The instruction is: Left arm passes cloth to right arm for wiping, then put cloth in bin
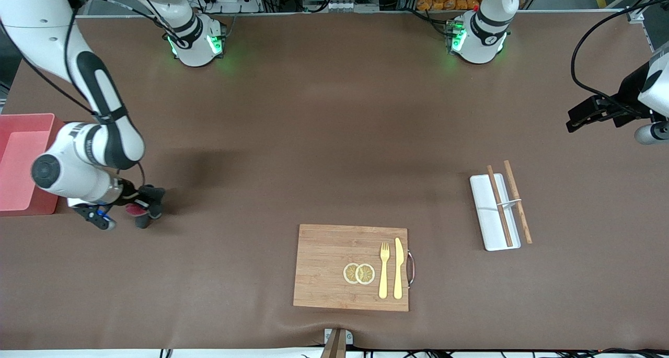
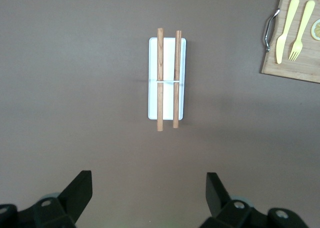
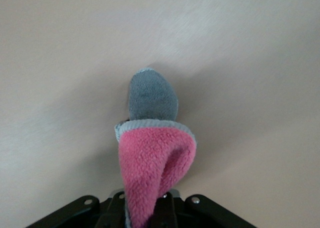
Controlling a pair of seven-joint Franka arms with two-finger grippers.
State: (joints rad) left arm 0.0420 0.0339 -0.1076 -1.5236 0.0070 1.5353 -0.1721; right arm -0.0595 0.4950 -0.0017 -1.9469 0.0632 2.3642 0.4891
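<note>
Nearest the camera, by the bench's (image 1: 334, 138) front edge: a wooden cutting board (image 1: 334, 266) with lemon slices (image 1: 359, 273), fork (image 1: 384, 270) and knife (image 1: 399, 268).

Toward the right arm's end, beside the pink bin (image 1: 23, 159) at the bench edge: right claw (image 1: 143, 204) clenched on the cloth (image 3: 152, 153), pink and grey, folded and hanging from the jaws down against the bench surface. No handover, by the look of it; cloth on the move, low over the bench. Next: carry toward the middle of the bench, then release there.

At the left arm's end: left claw (image 2: 149, 188) released, empty, waiting above the white tray (image 2: 167, 78) with two wooden sticks (image 2: 168, 79).
</note>
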